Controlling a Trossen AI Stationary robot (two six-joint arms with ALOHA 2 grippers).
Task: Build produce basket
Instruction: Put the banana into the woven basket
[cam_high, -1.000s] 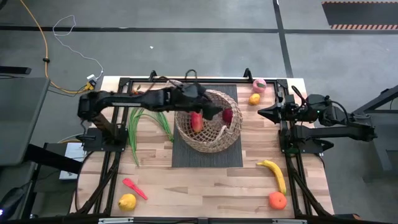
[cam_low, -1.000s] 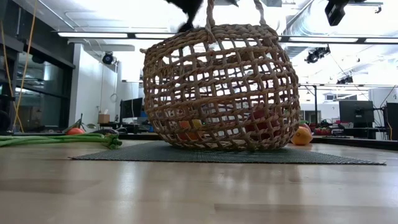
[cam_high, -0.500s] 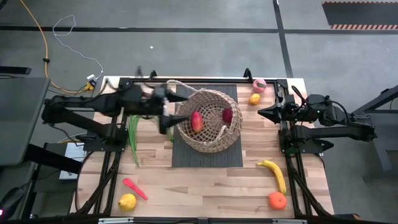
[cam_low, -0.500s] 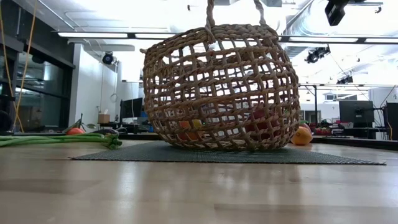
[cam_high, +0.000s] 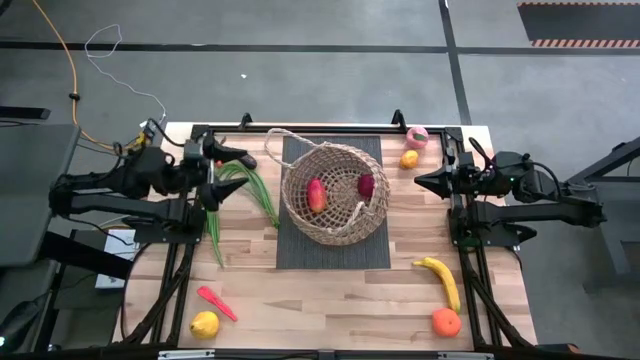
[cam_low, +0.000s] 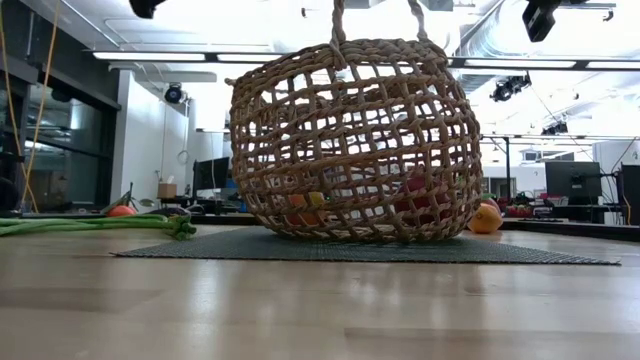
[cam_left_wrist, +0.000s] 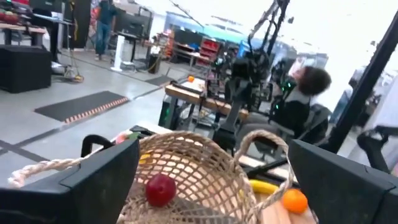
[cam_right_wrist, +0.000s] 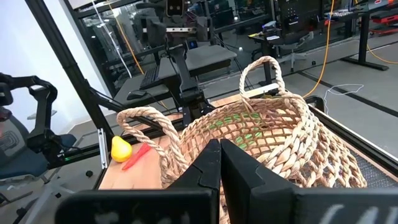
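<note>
At the near edge of the tabletop (cam_high: 330, 300) lie a lemon (cam_high: 204, 324) and a red pepper (cam_high: 216, 303) on the left, and an orange (cam_high: 446, 321) with a banana (cam_high: 441, 280) just beyond it on the right. None of these four is in the basket yet.

Further in, the wicker basket (cam_high: 334, 192) stands upright on a dark mat (cam_high: 290, 250) in the middle. It holds two pieces: an orange-red fruit (cam_high: 316, 195) and a dark red one (cam_high: 366, 185). The basket is light and open-weave, so a gripper catching its rim or a loop handle would likely drag or tip it and spill what is inside.

Level with the basket, the left gripper (cam_high: 214, 172) hovers with its jaws spread wide and empty, above the long green bean stalks (cam_high: 235, 195) that lie just left of the mat. These stalks are thin and floppy; a pinch near one end could let them slip out or sag and snag on the weave. On the other side the right gripper (cam_high: 420, 182) waits with its fingers closed on nothing, near the basket's right side.

At the far right corner sit a small yellow fruit (cam_high: 409, 159) and a pink fruit (cam_high: 416, 137), touching or nearly so. Round pieces like these may roll off the edge if nudged.
</note>
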